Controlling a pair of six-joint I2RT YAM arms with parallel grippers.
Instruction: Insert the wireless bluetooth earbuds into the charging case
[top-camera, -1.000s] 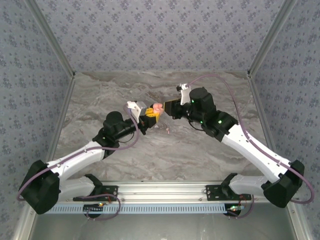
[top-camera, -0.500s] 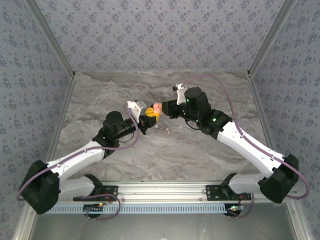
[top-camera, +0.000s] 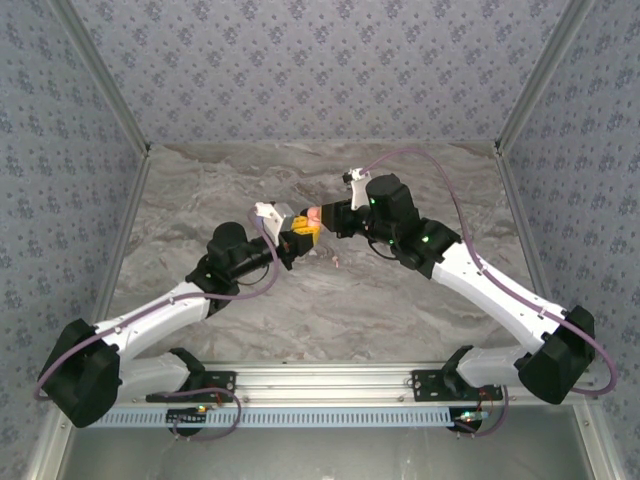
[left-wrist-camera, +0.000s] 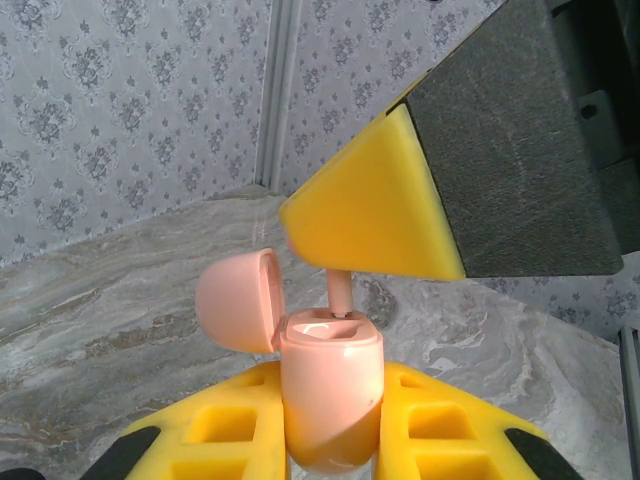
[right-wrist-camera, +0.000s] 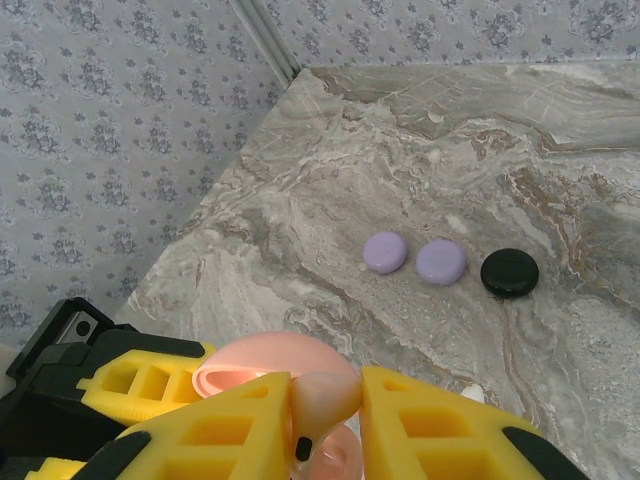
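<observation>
A pink charging case (left-wrist-camera: 330, 385) stands upright between the yellow fingers of my left gripper (left-wrist-camera: 330, 445), which is shut on it. Its lid (left-wrist-camera: 238, 300) is swung open to the left. My right gripper (right-wrist-camera: 325, 412) is shut on a pale pink earbud (right-wrist-camera: 327, 398) directly above the case. The earbud's stem (left-wrist-camera: 339, 292) points down and its tip touches the case's open top. In the top view the two grippers meet at mid-table, left gripper (top-camera: 299, 238) and right gripper (top-camera: 331, 218), with the case (top-camera: 315, 214) between them.
Two lilac round discs (right-wrist-camera: 384, 252) (right-wrist-camera: 440, 262) and a black one (right-wrist-camera: 509, 272) lie in a row on the marble table beyond the grippers. A small pale piece (top-camera: 337, 264) lies on the table just below the grippers. Patterned walls close in the table.
The right arm has shifted slightly left, bringing its gripper closer over the case. The left arm has stayed still.
</observation>
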